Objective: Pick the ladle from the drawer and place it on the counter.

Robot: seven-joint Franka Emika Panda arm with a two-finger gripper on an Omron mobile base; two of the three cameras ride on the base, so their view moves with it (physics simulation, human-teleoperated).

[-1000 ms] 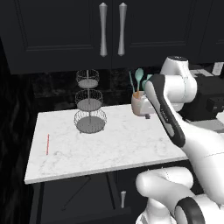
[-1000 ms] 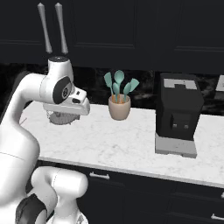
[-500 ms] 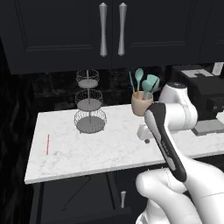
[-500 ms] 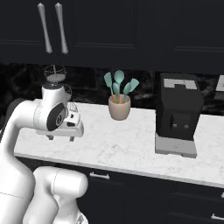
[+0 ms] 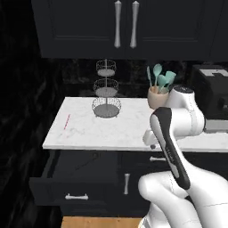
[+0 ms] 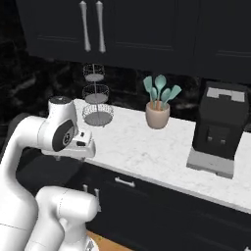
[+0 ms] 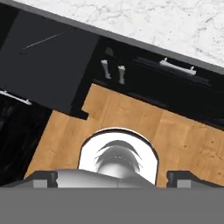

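No legible text, label, brand, number or sign appears on any surface in these views. The black cabinet doors (image 5: pixel 124 22), the coffee machine (image 6: pixel 220 127) at the right end of the counter (image 5: pixel 89 131), and the open drawer (image 5: pixel 75 178) below its left end all present plain, unmarked faces.

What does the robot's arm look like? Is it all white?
Mostly white. The arm is made of smooth, rounded, glossy white shells, with a dark strip along one link and dark grey round caps at the joints. No cables show. In the hand view, the gripper has two small dark finger tips.
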